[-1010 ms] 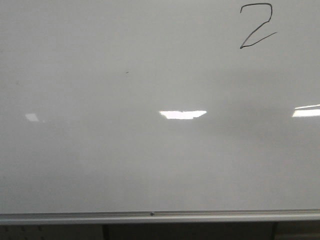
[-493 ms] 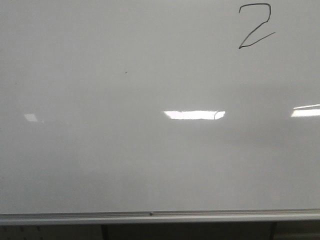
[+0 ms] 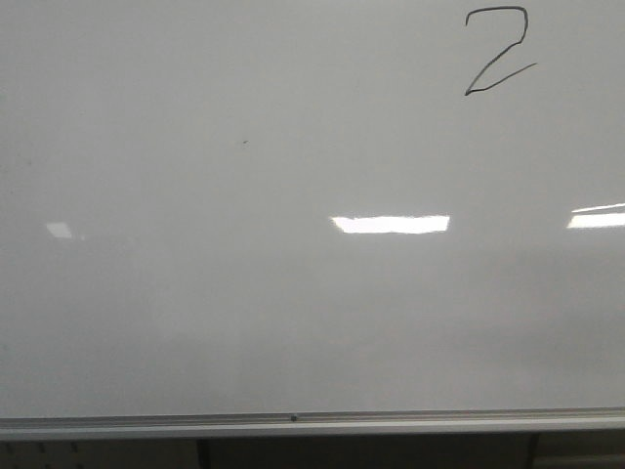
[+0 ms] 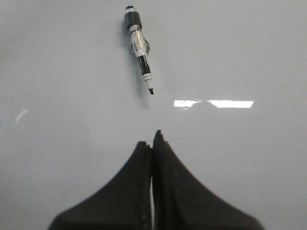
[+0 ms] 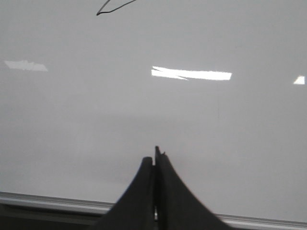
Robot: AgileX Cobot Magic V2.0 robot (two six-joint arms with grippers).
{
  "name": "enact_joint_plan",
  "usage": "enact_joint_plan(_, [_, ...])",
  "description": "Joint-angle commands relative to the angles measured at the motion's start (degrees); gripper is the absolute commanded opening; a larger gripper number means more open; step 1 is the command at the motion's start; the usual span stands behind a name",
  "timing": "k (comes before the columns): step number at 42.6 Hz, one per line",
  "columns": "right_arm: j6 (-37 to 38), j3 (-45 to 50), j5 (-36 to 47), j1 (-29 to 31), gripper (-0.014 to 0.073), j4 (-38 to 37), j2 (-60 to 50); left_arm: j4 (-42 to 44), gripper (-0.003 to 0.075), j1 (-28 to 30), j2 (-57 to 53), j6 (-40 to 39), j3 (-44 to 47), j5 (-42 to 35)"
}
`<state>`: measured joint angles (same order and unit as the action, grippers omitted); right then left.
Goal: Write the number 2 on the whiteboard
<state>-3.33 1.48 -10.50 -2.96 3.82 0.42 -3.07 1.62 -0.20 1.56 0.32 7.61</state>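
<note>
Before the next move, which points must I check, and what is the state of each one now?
1. The number 2 is complete on the whiteboard: ok.
2. Left tool is shut and holds nothing: ok.
3. Right tool is shut and holds nothing: ok.
4. The marker is found, uncapped, lying apart from the left tool: ok.
5. The marker cap is located: cannot tell, it is not in view.
6. Both tools are clear of the written digit: ok.

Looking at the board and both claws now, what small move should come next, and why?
Probably none beyond holding back: the thin dark hand-drawn number 2 is complete on the glossy pale whiteboard, both the left claw and right claw are shut empty, and the marker lies free.
</note>
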Motion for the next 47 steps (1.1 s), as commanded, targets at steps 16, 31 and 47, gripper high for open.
enact_joint_plan(16, [0.4,0.1,1.6,1.3,-0.0106,-1.1,-1.9,-0.1,-0.0020,0.1,-1.0,-0.5,1.4,-4.8])
enact_joint_plan(31, [0.4,0.1,1.6,1.3,-0.0106,-1.1,-1.9,-0.1,-0.0020,0.1,-1.0,-0.5,1.4,-4.8])
enact_joint_plan(47, [0.4,0.1,1.6,1.3,-0.0106,-1.1,-1.9,-0.1,-0.0020,0.1,-1.0,-0.5,1.4,-4.8])
